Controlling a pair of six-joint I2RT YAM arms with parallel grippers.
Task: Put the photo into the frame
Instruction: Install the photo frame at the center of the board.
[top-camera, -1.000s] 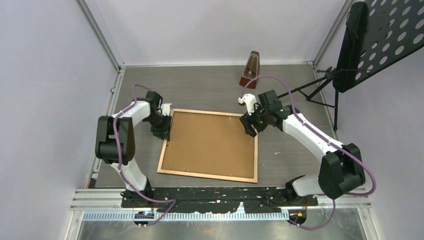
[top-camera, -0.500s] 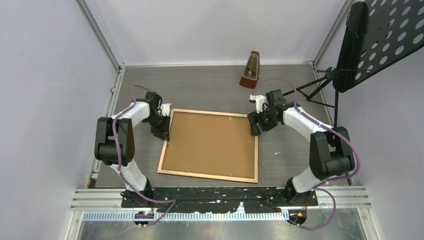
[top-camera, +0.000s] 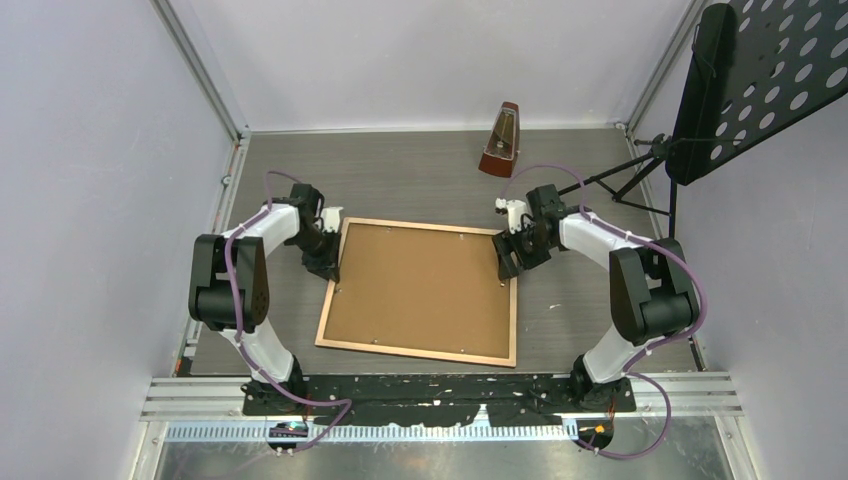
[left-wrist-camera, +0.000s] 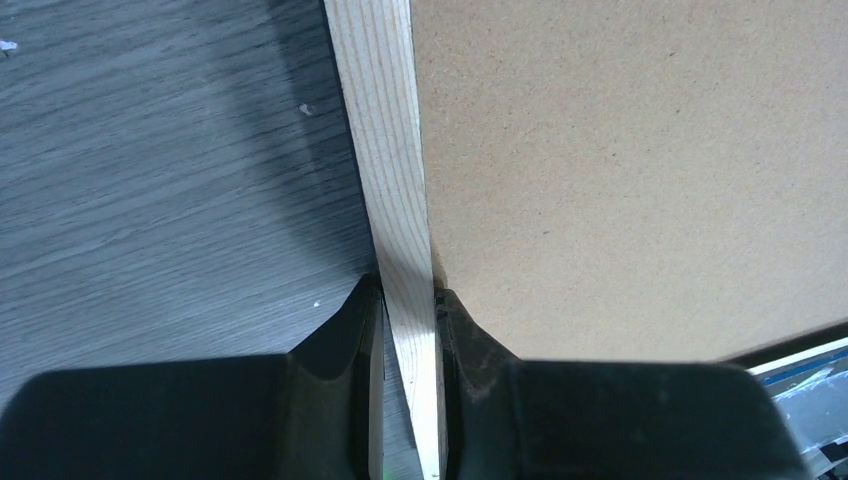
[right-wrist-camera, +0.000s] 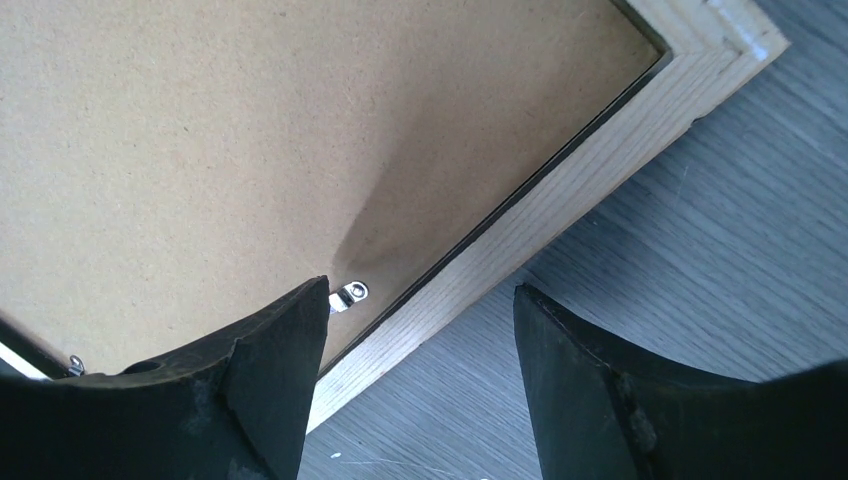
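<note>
Grey table (top-camera: 420, 180) | I see left gripper (left-wrist-camera: 405, 295) clamped on frame (left-wrist-camera: 380, 120) rail | right gripper (right-wrist-camera: 420, 310) spread wide astride opposite rail, gripping nothing

Pinches the left border of the frame (left-wrist-camera: 378, 150) between the fingers of the left tool (left-wrist-camera: 405, 295), elbow folded high; holds the right tool (right-wrist-camera: 420, 300) spread wide astride the frame's right border near its far corner, elbow likewise folded.
</note>
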